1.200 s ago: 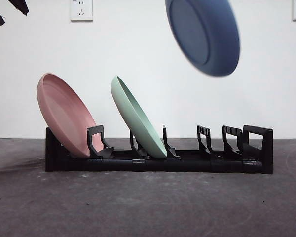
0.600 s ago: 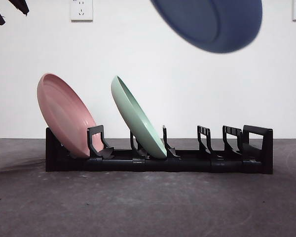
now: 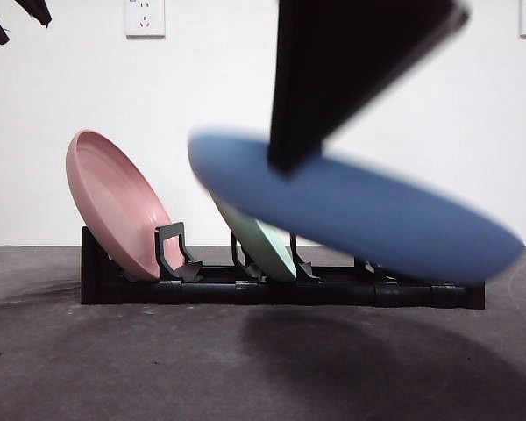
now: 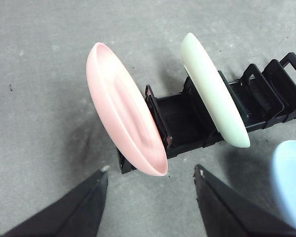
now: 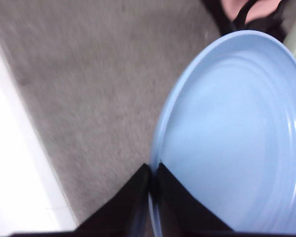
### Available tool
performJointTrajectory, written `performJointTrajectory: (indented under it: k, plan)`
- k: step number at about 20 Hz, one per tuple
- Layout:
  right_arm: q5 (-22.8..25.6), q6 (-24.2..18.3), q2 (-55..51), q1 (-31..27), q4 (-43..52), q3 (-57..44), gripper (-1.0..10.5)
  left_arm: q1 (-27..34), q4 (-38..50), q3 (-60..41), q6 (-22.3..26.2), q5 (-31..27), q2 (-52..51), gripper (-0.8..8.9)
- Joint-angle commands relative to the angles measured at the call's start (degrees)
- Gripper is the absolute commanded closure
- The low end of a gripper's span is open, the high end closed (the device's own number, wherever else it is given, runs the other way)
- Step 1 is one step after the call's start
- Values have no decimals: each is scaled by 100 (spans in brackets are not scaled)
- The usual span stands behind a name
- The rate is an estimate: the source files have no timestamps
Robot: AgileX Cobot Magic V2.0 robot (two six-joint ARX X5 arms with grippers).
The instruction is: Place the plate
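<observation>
A blue plate [image 3: 359, 210] hangs almost flat in the air in front of the black rack [image 3: 333, 289], blurred by motion. My right gripper [image 5: 153, 187] is shut on its rim, and the blue plate [image 5: 237, 138] fills much of the right wrist view. The arm comes down as a big dark shape [image 3: 342, 61] at the top of the front view. A pink plate [image 3: 114, 202] and a green plate [image 3: 267, 246] lean in the rack's left slots. My left gripper [image 4: 150, 173] is open, high above the pink plate [image 4: 126, 111] and green plate [image 4: 214, 91].
The rack's right slots [image 4: 266, 84] hold nothing. The blue plate's edge [image 4: 291, 182] shows in a corner of the left wrist view. A white wall with sockets [image 3: 145, 17] stands behind the rack. The grey tabletop [image 3: 114, 368] spreads in front, with the plate's shadow on it.
The blue plate has dropped from the top of the front view to rack height and tipped from steeply tilted to nearly flat. The right arm came down with it. The left arm stayed put.
</observation>
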Motion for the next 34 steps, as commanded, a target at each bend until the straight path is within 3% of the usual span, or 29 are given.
performJointTrajectory:
  k: [1,7,16,26,30,34]
  plan:
    - [-2,-177,498,61,214,31,930,-13,50,133,-20,-11,50,532]
    - [-144,-940,1554,7,1126,31,930,-13,44,133,-20,-11,52,532]
    - [-243,-2090,2343,-553,1893,33,930,-13,59,133,-17,-11,52,532]
    - [-887,-1991,2371,-590,1475,33,926,-13,63,133,-15,-11,52,532]
    - [-817,-1683,2347,-459,1257,57,727,-13,61,133,-17,-11,52,532]
    - [-588,-1539,2194,-286,664,367,695,-13,59,133,-17,-11,52,532]
